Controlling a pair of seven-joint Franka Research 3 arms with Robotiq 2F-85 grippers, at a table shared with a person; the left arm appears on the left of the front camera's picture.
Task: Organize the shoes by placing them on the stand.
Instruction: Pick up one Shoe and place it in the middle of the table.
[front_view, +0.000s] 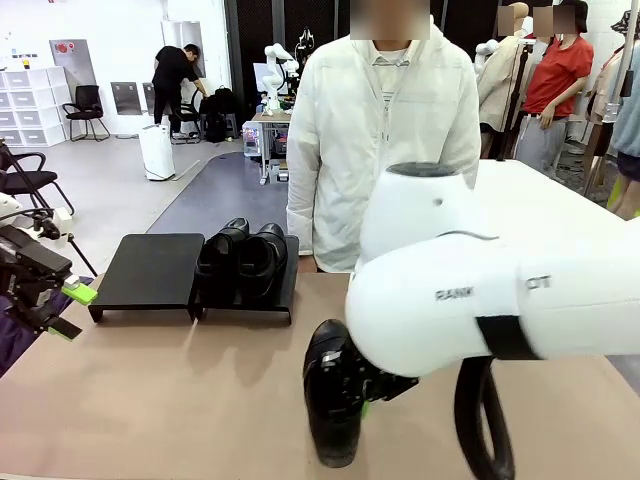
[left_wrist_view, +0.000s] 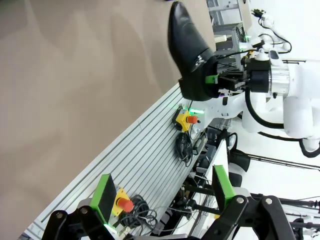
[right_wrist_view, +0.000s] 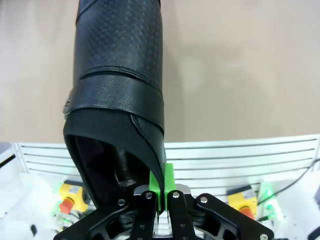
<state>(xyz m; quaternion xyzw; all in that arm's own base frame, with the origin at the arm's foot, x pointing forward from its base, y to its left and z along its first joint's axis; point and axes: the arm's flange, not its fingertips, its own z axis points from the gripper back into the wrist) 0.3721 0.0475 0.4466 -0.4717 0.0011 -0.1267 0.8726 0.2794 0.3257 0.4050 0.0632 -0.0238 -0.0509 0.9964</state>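
I am partway through carrying a shoe to its place. My right end effector (right_wrist_view: 162, 192) is closed down narrow, its green pads pinching the thin heel-side collar of a black glossy leather-look slip-on loafer (right_wrist_view: 120, 95). The loafer stretches straight out ahead of the fingers, toe away from them, over the near part of the tan bench (front_view: 180, 390). I cannot tell whether its sole is clear of the surface or brushing it.

The low matte-black rectangular stand (front_view: 150, 270) lies well beyond this end effector and off to its left, at the far side of the bench, just in front of the person in a white jacket (front_view: 385, 150). Two matching black loafers (front_view: 243, 262) sit side by side on the panel nearer my right end effector. The farther panel is bare, so I judge that is where this one belongs.

The next move calls for raising the loafer enough to pass over the stand's edge, swinging it across to the bare panel, lining it up with the seated pair, and lowering it flat before letting go. The grip is on a thin edge only, so the shoe may pivot.

My left end effector (left_wrist_view: 164, 187) hangs spread wide and holds nothing, well apart from the stand and the loafers.
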